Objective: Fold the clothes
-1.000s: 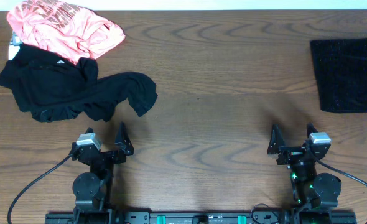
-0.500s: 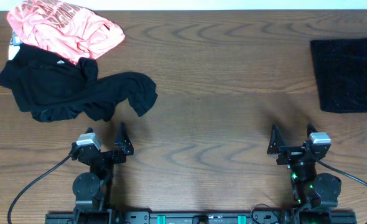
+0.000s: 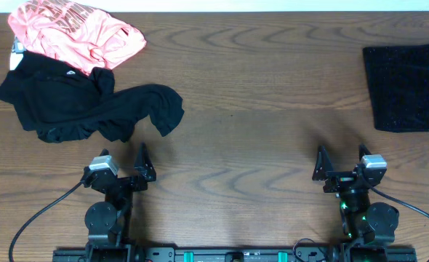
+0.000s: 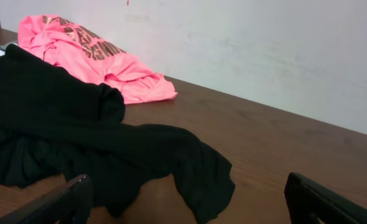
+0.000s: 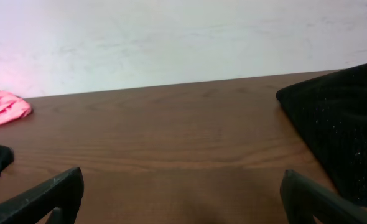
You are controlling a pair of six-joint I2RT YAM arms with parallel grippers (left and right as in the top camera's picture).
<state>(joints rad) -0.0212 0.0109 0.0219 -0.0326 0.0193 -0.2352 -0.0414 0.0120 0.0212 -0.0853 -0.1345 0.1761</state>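
Left pincer (image 3: 123,161) and right pincer (image 3: 342,161) gape empty above the tabletop (image 3: 258,109); a crumpled black shirt (image 3: 76,105) touches a pink shirt (image 3: 76,33) far left, dark cloth (image 3: 407,87) far right.

The brown wood-grain bench (image 3: 258,109) carries a crumpled black garment (image 3: 69,105) ahead of the left end effector (image 3: 122,161). A pink shirt (image 3: 73,33) lies beyond, overlapping the garment's far edge. A pale scrap (image 3: 15,48), possibly fabric, shows beside them. A flat black cloth (image 3: 407,87) lies ahead-right of the right end effector (image 3: 342,161).
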